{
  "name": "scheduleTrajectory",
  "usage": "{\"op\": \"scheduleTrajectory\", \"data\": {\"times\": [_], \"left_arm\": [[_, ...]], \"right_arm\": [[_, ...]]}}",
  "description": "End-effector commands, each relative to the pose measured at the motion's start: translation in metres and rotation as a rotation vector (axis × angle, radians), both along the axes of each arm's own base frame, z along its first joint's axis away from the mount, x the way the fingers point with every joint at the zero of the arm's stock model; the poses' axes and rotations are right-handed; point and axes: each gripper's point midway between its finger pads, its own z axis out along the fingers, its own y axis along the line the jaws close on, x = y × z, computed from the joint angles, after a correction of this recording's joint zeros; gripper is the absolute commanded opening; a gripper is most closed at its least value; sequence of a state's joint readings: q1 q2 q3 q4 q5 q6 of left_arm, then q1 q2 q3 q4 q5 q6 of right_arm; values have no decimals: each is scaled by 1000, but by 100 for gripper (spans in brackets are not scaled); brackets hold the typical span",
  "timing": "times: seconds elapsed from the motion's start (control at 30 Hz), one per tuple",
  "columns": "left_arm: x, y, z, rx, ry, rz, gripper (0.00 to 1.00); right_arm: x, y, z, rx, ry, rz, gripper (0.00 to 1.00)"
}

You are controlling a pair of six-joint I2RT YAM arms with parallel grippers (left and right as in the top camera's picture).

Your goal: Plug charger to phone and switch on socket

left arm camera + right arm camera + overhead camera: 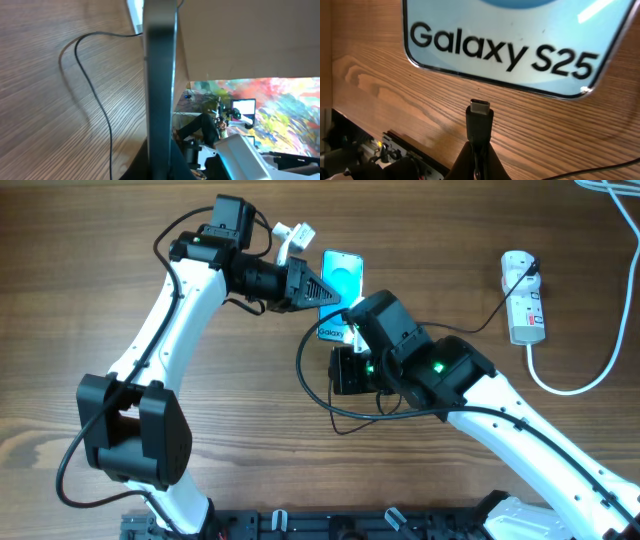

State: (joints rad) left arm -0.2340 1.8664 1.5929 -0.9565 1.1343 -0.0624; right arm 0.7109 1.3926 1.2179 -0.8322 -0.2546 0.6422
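Observation:
The phone (pixel 343 275) is held tilted above the table's middle, cyan screen up. Its white "Galaxy S25" band (pixel 505 45) fills the top of the right wrist view. My left gripper (pixel 322 290) is shut on the phone's side; in the left wrist view the phone's edge (pixel 160 75) stands as a dark vertical bar between the fingers (pixel 161 167). My right gripper (pixel 479 152) is shut on the charger's connector (pixel 480 120), whose tip is just short of the phone's bottom edge. The charger's thin black cable (pixel 312 385) loops beneath. The socket (pixel 524 300) lies at the far right.
The socket's thick white cord (pixel 575 385) curves along the right edge. A thin black cable (pixel 480 325) runs from the socket toward my right arm. A small white camera is mounted on the left wrist. My black gripper (pixel 348 372) sits under the right wrist.

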Motion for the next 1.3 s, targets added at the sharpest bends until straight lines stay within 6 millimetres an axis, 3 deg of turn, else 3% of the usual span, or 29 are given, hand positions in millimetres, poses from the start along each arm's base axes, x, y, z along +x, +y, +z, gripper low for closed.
{"op": "scheduleTrajectory", "data": {"times": [0.0, 0.7, 1.27], "left_arm": [[-6, -6, 27, -79, -41, -32, 4], [-6, -5, 24, -64, -42, -29, 4], [-5, -4, 22, -50, -46, -23, 4]], "right_arm": [[1, 4, 1, 7, 2, 19, 5], [16, -7, -1, -56, -75, -10, 4], [17, -4, 1, -42, -88, 9, 5]]}}
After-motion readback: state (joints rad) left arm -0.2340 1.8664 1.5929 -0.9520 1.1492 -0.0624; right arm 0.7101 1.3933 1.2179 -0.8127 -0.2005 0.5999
